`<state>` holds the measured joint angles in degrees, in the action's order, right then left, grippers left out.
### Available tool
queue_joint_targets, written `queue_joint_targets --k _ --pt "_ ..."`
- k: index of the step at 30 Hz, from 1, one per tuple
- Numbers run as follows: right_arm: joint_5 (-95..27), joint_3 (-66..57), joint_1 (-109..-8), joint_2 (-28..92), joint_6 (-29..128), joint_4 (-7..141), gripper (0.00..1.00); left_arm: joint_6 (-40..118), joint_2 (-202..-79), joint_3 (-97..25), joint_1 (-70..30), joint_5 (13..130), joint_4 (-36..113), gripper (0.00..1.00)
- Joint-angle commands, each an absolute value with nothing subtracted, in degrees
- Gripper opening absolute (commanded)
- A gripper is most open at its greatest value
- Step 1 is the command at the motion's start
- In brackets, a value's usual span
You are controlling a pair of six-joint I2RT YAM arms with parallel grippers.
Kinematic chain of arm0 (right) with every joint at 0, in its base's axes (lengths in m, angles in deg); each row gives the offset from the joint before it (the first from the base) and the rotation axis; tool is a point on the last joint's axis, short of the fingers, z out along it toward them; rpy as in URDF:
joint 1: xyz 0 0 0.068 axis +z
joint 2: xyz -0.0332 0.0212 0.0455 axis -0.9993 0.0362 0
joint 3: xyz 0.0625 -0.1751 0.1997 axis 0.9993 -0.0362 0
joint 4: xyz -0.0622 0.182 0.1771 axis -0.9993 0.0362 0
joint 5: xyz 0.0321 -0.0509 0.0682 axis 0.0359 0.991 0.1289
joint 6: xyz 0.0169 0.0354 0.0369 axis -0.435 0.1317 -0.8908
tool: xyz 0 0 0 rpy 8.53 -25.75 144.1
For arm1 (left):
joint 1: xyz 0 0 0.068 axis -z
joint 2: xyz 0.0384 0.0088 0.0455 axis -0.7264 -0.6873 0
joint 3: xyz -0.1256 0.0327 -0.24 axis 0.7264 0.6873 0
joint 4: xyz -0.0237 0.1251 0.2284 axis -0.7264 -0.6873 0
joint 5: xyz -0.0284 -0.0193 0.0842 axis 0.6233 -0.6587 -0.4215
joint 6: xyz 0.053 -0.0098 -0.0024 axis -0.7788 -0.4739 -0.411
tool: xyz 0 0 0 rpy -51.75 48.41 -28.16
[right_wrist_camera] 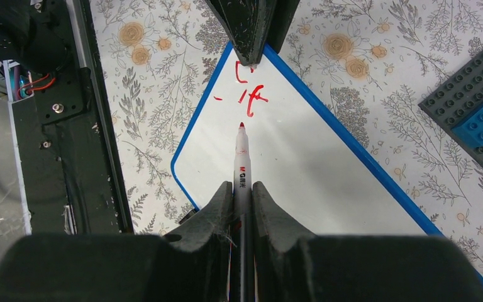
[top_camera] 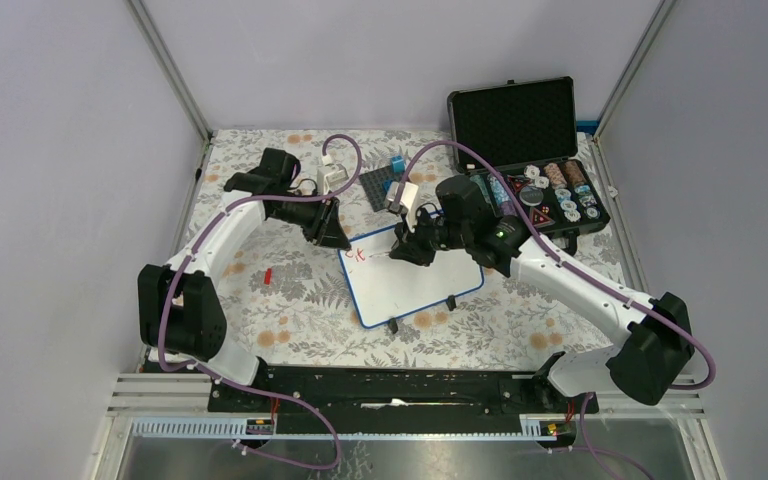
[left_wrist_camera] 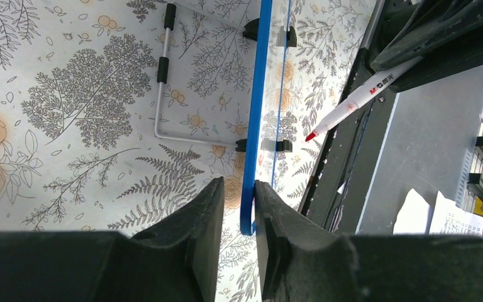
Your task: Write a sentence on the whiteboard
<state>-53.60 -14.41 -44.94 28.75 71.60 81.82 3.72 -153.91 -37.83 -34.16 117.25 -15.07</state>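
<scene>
Few strokes are down, so I judge the sentence barely begun, with nearly all of it left to write. The whiteboard stands askew in the middle of the floral tablecloth. My left gripper is at its far-left edge, fingers slightly parted astride the blue rim, with cloth showing in the gap, so it is not clamping. My right gripper pinches the marker tight over the board's far-left part. Its red tip sits just right of the red marks; I cannot tell if it is touching. Next I need the board steadied and the tip carried rightward.
</scene>
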Motion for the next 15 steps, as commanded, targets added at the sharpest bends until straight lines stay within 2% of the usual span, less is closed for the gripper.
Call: queue_joint_targets --k 1,15 --pt "-53.15 -14.94 -45.05 28.46 71.15 78.66 0.00 4.79 -152.23 -37.51 -34.19 119.24 -11.96 0.27" --pt "-51.30 -14.75 -44.96 29.74 70.19 76.20 0.00 4.82 -152.30 -36.67 -34.18 119.26 -11.51 0.05"
